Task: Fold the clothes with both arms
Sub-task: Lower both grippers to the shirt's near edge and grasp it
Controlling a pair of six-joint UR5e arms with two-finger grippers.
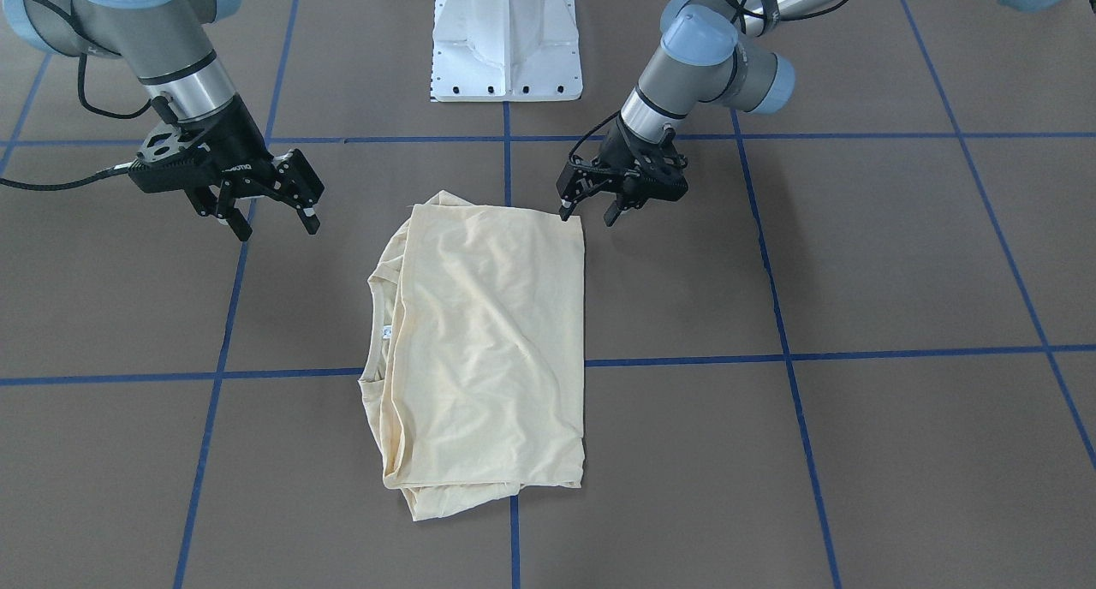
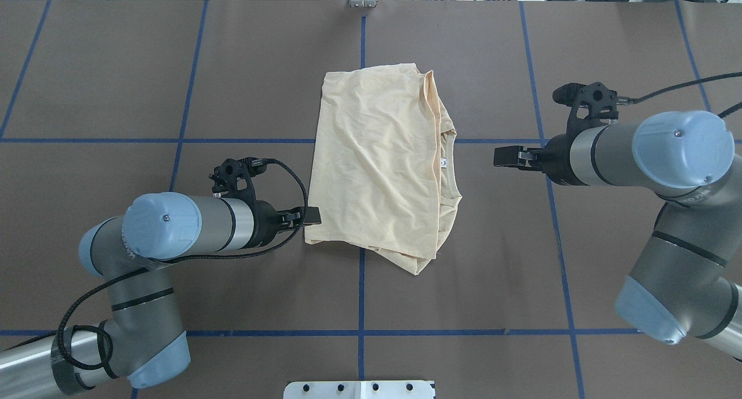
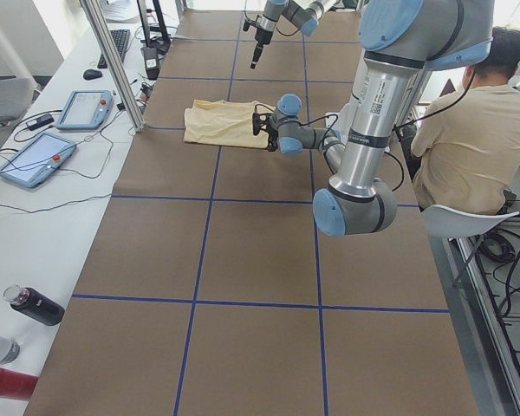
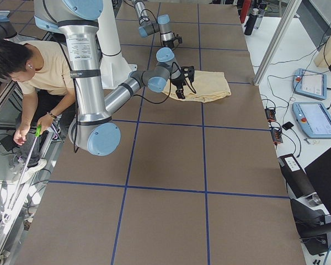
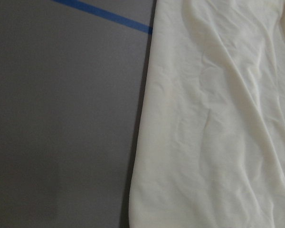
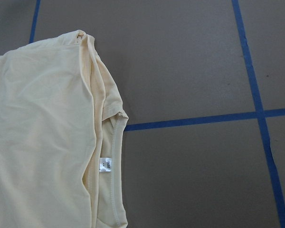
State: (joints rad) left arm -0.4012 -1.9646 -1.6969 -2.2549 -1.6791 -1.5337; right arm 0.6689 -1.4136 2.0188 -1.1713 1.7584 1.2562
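Note:
The pale yellow shirt [image 1: 488,332] lies folded into a tall rectangle in the middle of the table, plain side up, so its print is hidden. Its small white neck label [image 1: 385,333] shows at the collar edge, also in the right wrist view [image 6: 106,164]. My left gripper [image 1: 589,215] is open and empty, low at the shirt's corner nearest the robot; the overhead view shows it there too [image 2: 313,216]. My right gripper [image 1: 276,226] is open and empty, above the table, apart from the shirt's collar side [image 2: 503,156]. The left wrist view shows the shirt's folded edge [image 5: 218,118] beside bare table.
The white pedestal base [image 1: 507,41] stands behind the shirt. Blue tape lines grid the brown table top. A seated person [image 3: 468,130] is beside the robot. Control tablets [image 3: 35,156] and bottles [image 3: 35,305] lie on the side bench.

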